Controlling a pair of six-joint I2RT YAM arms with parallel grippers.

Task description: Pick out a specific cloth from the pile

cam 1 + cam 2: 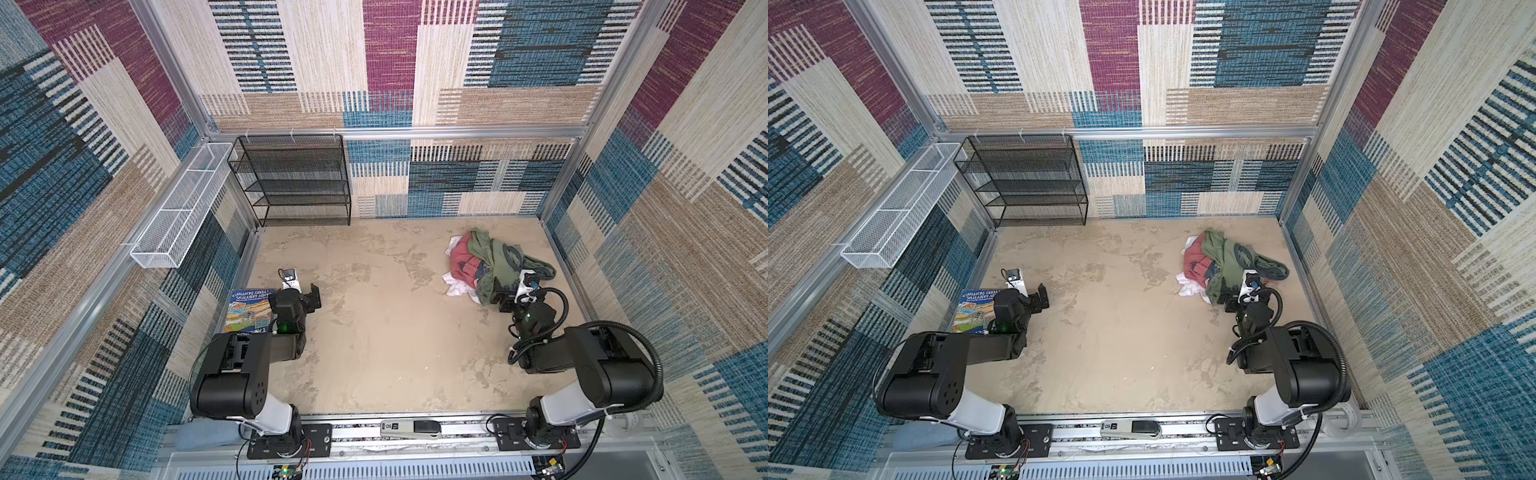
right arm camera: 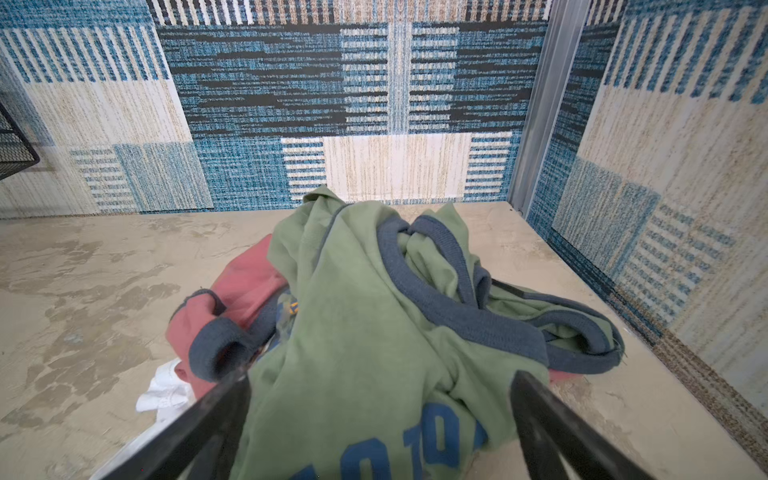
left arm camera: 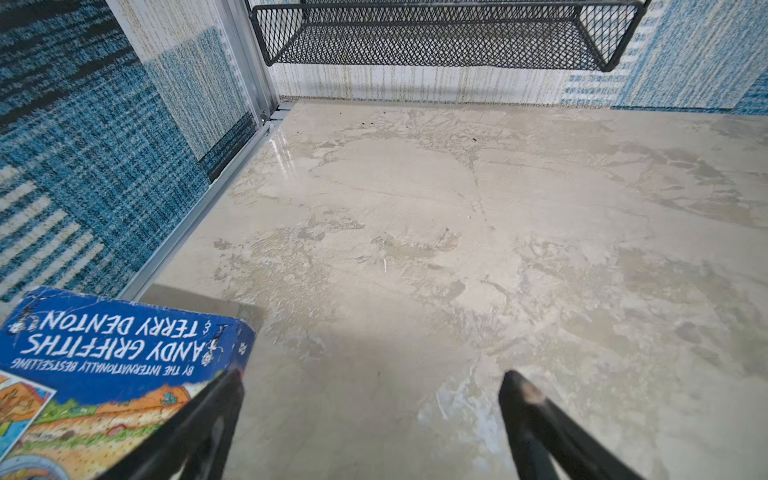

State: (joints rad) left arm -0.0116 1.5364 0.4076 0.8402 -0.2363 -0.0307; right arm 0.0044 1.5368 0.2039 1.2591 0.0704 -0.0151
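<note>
- On the near left of the tabletop [image 1: 374,340], left gripper [image 3: 374,377] over bare surface, fingers [image 3: 532,403] spread fully and empty. Parked beside the paperback book [image 3: 116,353], apparently out of the way of the work across the tabletop.
- Across on the right, right gripper [image 2: 381,376] at the near edge of the pile [image 1: 492,266], fingers [image 2: 544,415] likewise wide apart, gripping nothing. Straddling the lettered part of the olive-green garment [image 2: 357,332]; contact with it impossible to tell.
- Just beyond and to its left, the cloth [image 2: 164,388]: white, mostly buried, only crumpled edges peeking out from under the red-pink garment [image 2: 245,278] on the pile's left side, resting on the tabletop. Visible in both top views.
- Judged from that: an open stance suited to a first grab, yet aimed at green rather than white. Probably a shift left toward the exposed white edge needed, or the covering garments lifted off first.
- Farthest back, against the wall, black mesh shelf [image 1: 291,183] and white wire basket [image 1: 183,208], well apart from the pile and not involved.
</note>
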